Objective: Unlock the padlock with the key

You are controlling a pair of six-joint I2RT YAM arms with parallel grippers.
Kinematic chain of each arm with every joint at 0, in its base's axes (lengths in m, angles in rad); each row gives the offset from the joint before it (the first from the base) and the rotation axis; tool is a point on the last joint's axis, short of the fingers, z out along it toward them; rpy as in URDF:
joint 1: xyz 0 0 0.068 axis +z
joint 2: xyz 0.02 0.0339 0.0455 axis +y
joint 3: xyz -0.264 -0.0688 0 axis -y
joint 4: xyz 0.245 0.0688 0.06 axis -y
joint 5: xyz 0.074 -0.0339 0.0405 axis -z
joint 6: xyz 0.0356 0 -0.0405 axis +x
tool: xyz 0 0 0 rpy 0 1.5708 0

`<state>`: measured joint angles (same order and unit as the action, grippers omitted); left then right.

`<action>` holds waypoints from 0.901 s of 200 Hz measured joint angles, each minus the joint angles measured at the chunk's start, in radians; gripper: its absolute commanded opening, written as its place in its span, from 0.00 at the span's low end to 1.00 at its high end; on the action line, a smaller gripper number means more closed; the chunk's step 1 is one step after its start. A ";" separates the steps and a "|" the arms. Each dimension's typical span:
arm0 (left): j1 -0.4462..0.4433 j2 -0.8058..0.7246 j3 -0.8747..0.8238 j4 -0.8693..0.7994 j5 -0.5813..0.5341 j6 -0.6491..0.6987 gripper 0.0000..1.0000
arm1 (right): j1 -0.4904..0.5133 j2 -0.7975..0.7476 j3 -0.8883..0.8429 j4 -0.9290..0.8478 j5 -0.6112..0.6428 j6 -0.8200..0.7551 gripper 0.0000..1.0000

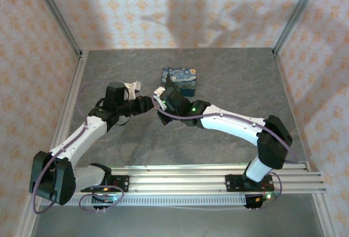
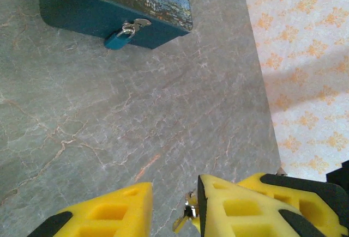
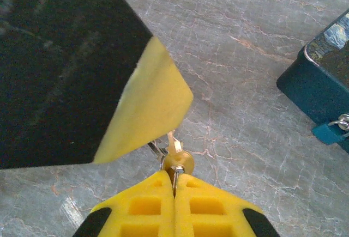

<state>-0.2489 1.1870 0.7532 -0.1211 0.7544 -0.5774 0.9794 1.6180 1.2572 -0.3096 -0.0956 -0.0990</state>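
Top view: both arms reach in over the grey surface [image 1: 234, 90] and meet near its middle, left pincer [image 1: 146, 105] tip to tip with right pincer [image 1: 159, 102], just in front of the blue painted box [image 1: 180, 79]. The key and lock are too small to make out here. Left wrist view: the padlock [image 2: 119, 37] hangs from the hasp on the box's front wall, with a small blue body and a silver shackle. The left pincer's yellow fingers [image 2: 234, 207] stand apart with bare surface between them, and the key [image 2: 187, 216] lies against the inner face of one. Right wrist view: right pincer pressed together, pinching the key by its small ring, blade pointing away and free. One left finger tip sits just beside the blade, and the padlock is off to the right on the box. Handling, as judgement: the key is light, stiff, thin and slick. Foam pads may let it pivot, so grip it flat across the head and leave the blade clear. The padlock is rigid but dangles loose and will probably swing when pushed; steady its body, keyhole end exposed. Count: one key with a small ring, one padlock, one box, two pincers.
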 measured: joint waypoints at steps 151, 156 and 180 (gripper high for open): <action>-0.033 0.027 0.019 -0.002 0.026 0.069 0.00 | 0.000 0.000 0.013 -0.031 -0.021 0.000 0.19; -0.033 0.024 0.019 -0.004 0.025 0.083 0.00 | 0.000 0.000 0.013 -0.031 -0.022 0.006 0.24; -0.033 0.000 0.033 -0.037 0.010 0.150 0.00 | 0.002 -0.008 0.013 -0.035 -0.025 0.007 0.38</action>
<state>-0.2817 1.1866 0.7860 -0.1581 0.7643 -0.4274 0.9813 1.6104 1.2697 -0.3447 -0.1204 -0.0921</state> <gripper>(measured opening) 0.049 0.343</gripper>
